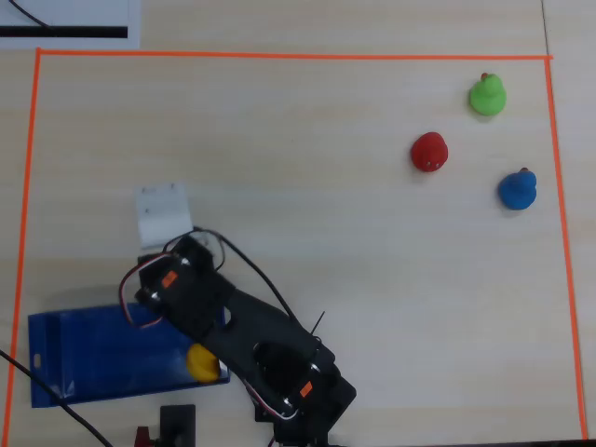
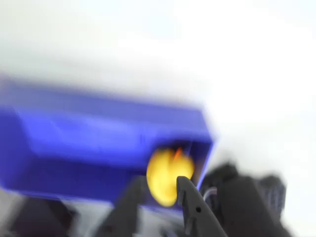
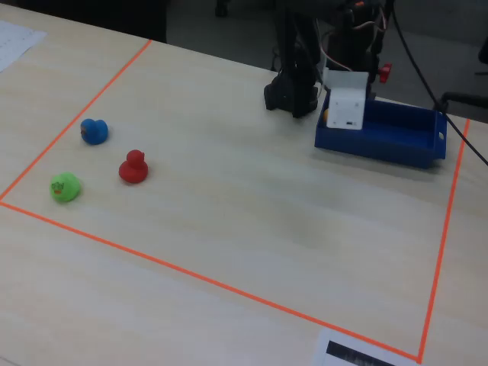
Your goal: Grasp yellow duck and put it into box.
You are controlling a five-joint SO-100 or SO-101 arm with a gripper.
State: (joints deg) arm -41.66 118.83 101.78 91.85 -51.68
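Observation:
The yellow duck [image 1: 200, 362] lies at the right end of the blue box [image 1: 93, 358] in the overhead view, partly under the arm. In the blurred wrist view the duck [image 2: 165, 173] sits in the box's [image 2: 89, 133] right corner, just beyond my gripper [image 2: 159, 183]. The two dark fingers [image 2: 190, 207] stand apart on either side of its lower edge, so the gripper is open. In the fixed view only a sliver of the duck [image 3: 326, 115] shows beside the white wrist housing [image 3: 347, 103], at the left end of the box [image 3: 396, 137]. The jaws are hidden there.
A green duck [image 1: 486, 95], a red duck [image 1: 429, 152] and a blue duck [image 1: 517, 189] stand at the far right in the overhead view. Orange tape [image 1: 279, 56] frames the table. The arm's base [image 1: 303, 400] sits at the bottom edge.

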